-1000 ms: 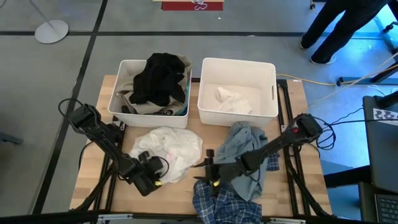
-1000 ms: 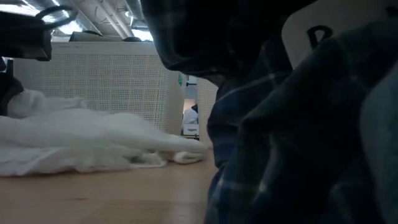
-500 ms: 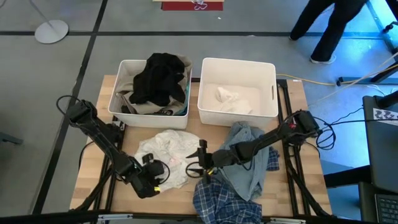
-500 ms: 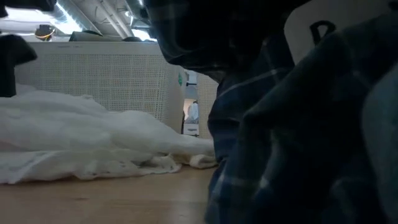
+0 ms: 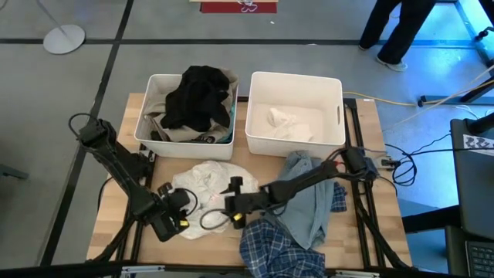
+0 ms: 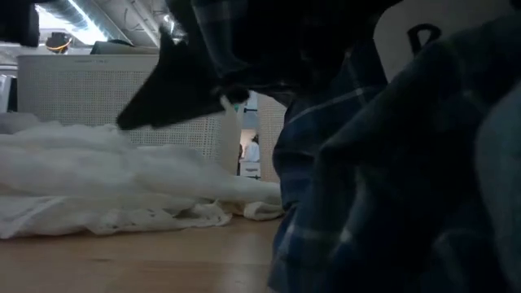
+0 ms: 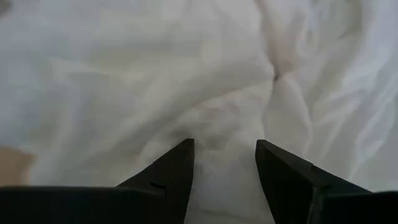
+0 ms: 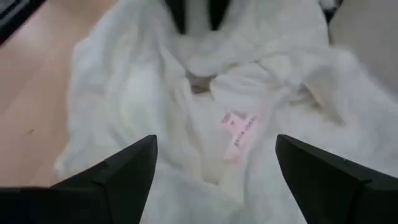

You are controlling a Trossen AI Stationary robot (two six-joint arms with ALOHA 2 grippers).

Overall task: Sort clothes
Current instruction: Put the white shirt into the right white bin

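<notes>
Clothes are half sorted; a white garment (image 5: 207, 184) lies crumpled on the tabletop (image 5: 123, 202) before two bins (image 5: 294, 139). Left gripper (image 7: 224, 163) is just above it, fingers (image 7: 176, 169) part open; right gripper (image 8: 214, 168) hovers over it, fingers spread wide. Next, I'd guess: close, lift together. Its pink tag (image 8: 239, 127) is unreadable.

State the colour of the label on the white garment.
Pink label, clearest in the right wrist view.

White garment (image 5: 202, 185) crumpled mid-table (pink tag); plaid shirt (image 5: 276, 251) front edge; black clothes (image 5: 197, 96) in left bin.
</notes>
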